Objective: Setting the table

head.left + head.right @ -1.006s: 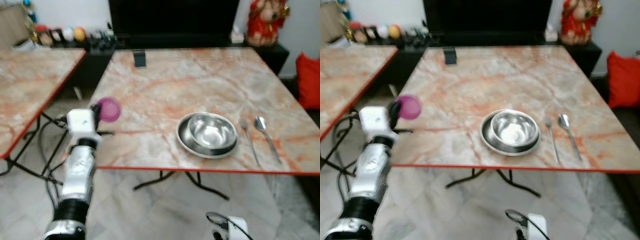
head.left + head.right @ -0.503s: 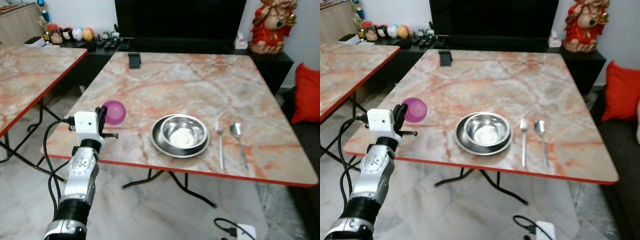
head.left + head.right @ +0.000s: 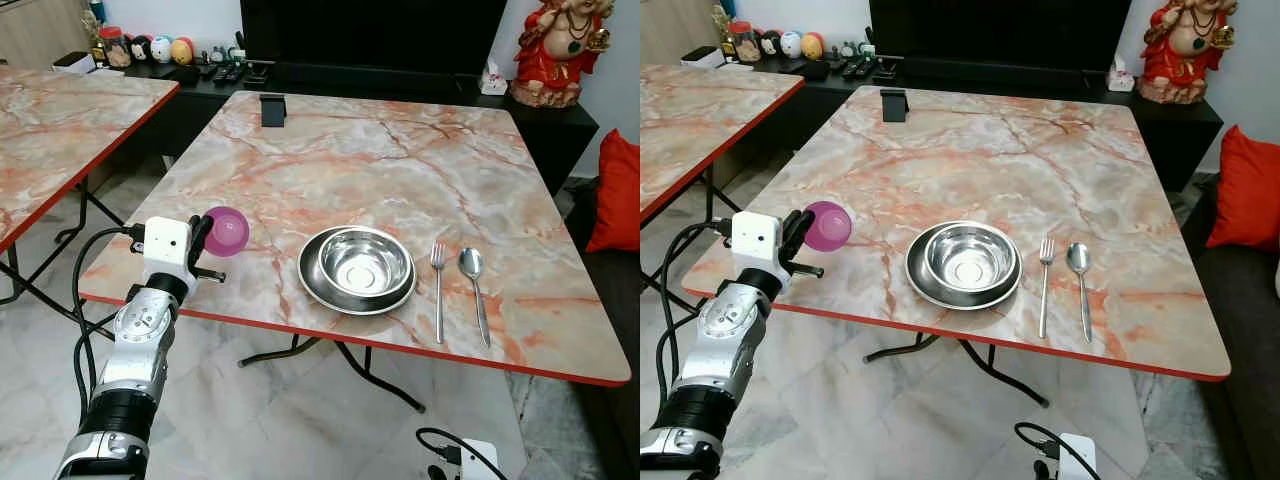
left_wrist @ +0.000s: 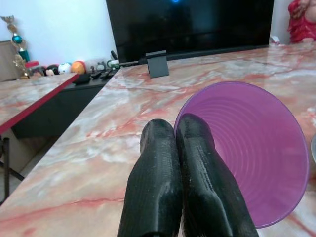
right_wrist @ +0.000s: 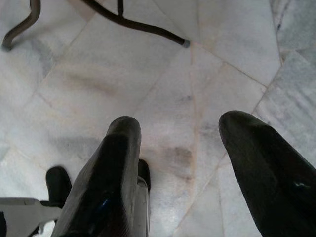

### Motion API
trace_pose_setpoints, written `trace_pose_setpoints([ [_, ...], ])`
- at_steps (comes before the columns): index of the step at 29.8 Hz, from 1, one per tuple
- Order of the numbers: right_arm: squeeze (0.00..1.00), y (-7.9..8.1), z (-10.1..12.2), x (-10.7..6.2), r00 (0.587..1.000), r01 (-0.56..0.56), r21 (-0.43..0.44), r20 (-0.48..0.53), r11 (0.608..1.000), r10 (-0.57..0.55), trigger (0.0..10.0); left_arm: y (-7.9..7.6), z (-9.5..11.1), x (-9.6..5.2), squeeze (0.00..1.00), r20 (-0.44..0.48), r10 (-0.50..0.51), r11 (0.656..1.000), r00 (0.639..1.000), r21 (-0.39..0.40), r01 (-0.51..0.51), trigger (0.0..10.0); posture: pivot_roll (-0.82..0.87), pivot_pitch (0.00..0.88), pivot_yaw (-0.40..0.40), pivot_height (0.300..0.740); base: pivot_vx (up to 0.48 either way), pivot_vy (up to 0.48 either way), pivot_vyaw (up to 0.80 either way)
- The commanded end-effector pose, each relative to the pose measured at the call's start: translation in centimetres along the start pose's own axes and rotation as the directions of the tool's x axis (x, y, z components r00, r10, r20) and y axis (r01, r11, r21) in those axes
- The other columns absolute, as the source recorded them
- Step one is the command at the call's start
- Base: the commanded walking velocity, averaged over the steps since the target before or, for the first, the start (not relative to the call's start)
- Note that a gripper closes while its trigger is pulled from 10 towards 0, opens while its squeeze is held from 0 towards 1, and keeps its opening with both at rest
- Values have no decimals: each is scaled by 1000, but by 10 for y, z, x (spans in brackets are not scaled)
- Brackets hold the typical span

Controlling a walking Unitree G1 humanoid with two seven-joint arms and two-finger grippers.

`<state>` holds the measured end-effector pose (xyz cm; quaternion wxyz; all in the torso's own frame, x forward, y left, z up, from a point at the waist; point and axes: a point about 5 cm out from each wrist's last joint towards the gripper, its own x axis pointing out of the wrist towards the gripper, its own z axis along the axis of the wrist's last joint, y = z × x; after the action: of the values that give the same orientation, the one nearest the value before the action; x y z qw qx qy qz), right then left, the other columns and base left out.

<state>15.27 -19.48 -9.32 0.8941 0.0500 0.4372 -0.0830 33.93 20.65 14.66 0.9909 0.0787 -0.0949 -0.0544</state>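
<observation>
My left gripper [image 3: 203,243] is shut on the rim of a purple plastic cup [image 3: 227,231], holding it tilted on its side just above the near left corner of the marble table [image 3: 380,160]. In the left wrist view the two black fingers [image 4: 168,187] pinch the purple cup [image 4: 252,153] at its edge. A steel bowl [image 3: 362,263] sits inside a steel plate [image 3: 312,283] near the front middle. A fork [image 3: 438,290] and a spoon [image 3: 474,290] lie side by side to its right. My right gripper [image 5: 182,168] hangs open over the tiled floor.
A small black stand [image 3: 272,109] sits at the table's far edge. A second marble table [image 3: 60,140] stands to the left across a gap. A dark cabinet with a TV [image 3: 370,40] and a red statue [image 3: 563,50] lie behind. A red cushion [image 3: 617,190] is at right.
The camera has shifted, so the table sits further left and lower in view. My left gripper still holds the purple cup near the table's left corner.
</observation>
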Motion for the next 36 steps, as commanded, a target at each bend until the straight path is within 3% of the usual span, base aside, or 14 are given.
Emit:
trace_pose_setpoints([
  [1, 0, 0, 2, 0, 1000, 1, 12, 4, 1000, -1, 10000, -1, 2, 1, 0, 4, 4, 1000, 1000, -21, -4, 10000, -11, 0, -45, 731, 0, 0, -706],
  [8, 0, 0, 2, 1, 1000, -1, 7, 2, 1000, 1, 10000, -3, 1, 2, 0, 0, 15, 999, 1000, -32, -15, 10000, -10, 0, -50, 731, 0, 0, -671],
  [16, 0, 0, 0, 0, 1000, -2, 1, 3, 1000, 2, 10000, -2, -1, 2, 0, -10, 61, 997, 998, -36, -62, 10000, -12, 0, -50, 731, 0, 0, 0],
  [27, 0, 1, -1, 0, 1000, -5, -1, 0, 1000, 5, 10000, -3, -1, 3, 0, -14, 52, 998, 999, -32, -53, 10000, -16, 0, -45, 731, 0, -427, 0],
  [36, 0, 0, -3, -1, 1000, -5, -1, -3, 1000, 5, 10000, -1, -2, 3, 0, -20, 50, 998, 999, -41, -51, 10000, -13, 0, -46, 731, 0, 0, 0],
])
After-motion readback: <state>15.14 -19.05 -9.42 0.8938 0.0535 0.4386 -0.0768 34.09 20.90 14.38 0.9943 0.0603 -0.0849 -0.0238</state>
